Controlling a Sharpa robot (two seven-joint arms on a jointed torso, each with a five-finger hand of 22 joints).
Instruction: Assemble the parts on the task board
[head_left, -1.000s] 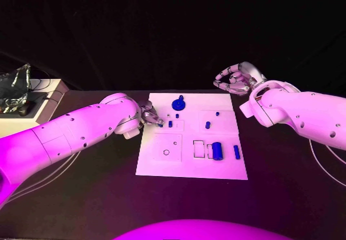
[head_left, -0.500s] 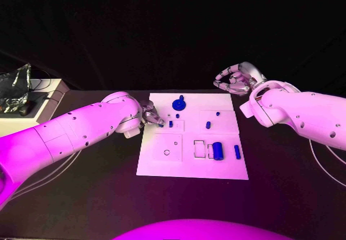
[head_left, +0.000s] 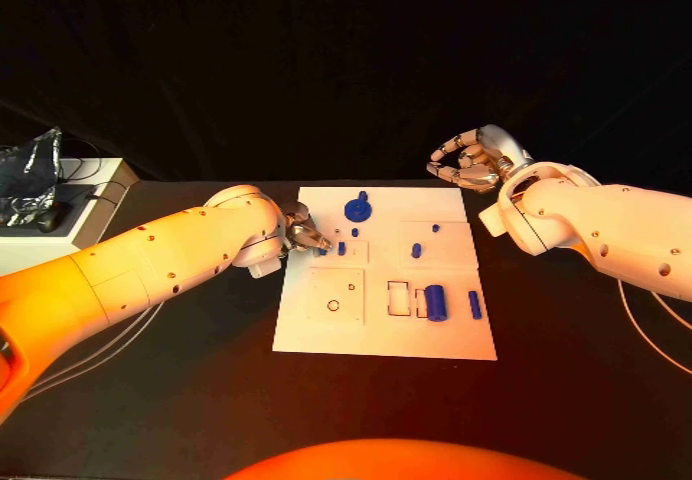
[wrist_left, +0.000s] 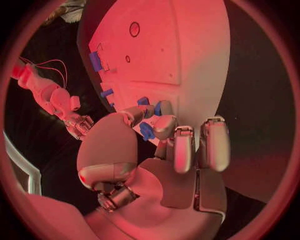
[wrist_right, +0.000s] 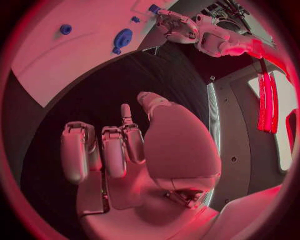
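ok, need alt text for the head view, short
The robot's left hand works at the left edge of the white task board, fingertips at a small blue part. The right hand hangs curled and empty beyond the board's far right corner. More blue parts sit on the board, including a round gear-like piece.

Blue parts (head_left: 434, 301) on white task board (head_left: 384, 340)

The task board (head_left: 382, 340) is laid in the middle of the desk (head_left: 173, 400). The left hand (head_left: 300, 228) is placed at the board's left edge, beside small parts (head_left: 340, 248) standing there. The right hand (head_left: 466, 160) is held behind the board's far right corner, above the desk. A round part (head_left: 356, 209) is set near the far edge, and a cylinder (head_left: 434, 301) with a bar (head_left: 473, 304) to its right is laid nearer the front.
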